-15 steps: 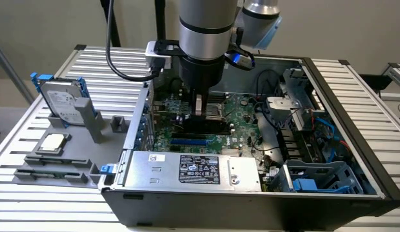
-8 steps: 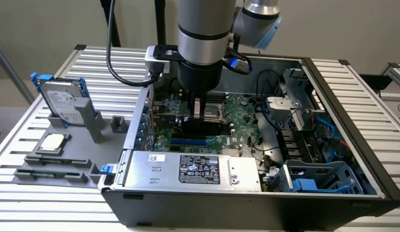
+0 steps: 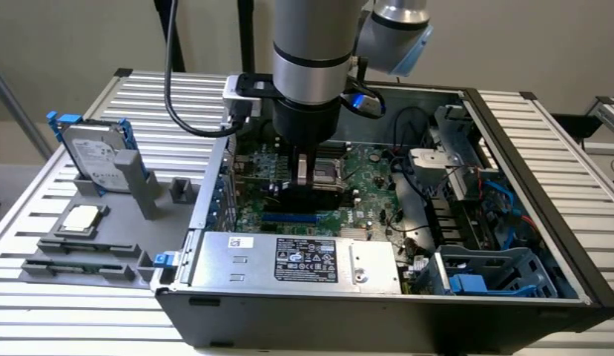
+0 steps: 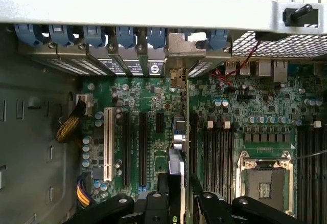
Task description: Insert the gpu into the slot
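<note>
surface: slatted metal table [image 3: 79, 319] | on it: open computer case [image 3: 386, 322]; grey holder [image 3: 144, 185] with hard drive [image 3: 94, 152]

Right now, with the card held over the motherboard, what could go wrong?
1. The gpu, held by the end effector, hangs beside black memory strips; a small sideways offset could press it onto them instead of the slot.
2. Its silver bracket is close to the case's rear wall and blue clips, and could catch there.
</note>
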Controlling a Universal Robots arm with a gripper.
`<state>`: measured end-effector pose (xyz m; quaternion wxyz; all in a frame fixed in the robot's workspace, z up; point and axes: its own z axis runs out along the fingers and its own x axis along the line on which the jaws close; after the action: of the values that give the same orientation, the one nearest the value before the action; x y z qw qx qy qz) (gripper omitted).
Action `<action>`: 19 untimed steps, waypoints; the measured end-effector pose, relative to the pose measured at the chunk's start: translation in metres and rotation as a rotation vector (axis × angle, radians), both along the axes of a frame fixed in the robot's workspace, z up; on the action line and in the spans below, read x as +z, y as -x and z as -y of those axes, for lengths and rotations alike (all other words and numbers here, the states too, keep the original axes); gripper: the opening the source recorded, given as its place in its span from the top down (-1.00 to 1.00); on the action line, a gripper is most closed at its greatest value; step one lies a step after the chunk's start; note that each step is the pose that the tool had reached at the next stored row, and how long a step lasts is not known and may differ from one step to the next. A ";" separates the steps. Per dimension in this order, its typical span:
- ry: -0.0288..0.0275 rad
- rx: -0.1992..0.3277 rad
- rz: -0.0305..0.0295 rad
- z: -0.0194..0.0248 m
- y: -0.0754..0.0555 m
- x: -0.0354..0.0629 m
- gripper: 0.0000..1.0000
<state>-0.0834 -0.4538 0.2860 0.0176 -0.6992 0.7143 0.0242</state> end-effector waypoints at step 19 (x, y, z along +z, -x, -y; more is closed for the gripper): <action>0.0000 0.000 -0.0143 0.0010 0.000 -0.0144 0.47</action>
<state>-0.0835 -0.4548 0.2715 0.0125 -0.6990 0.7144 0.0292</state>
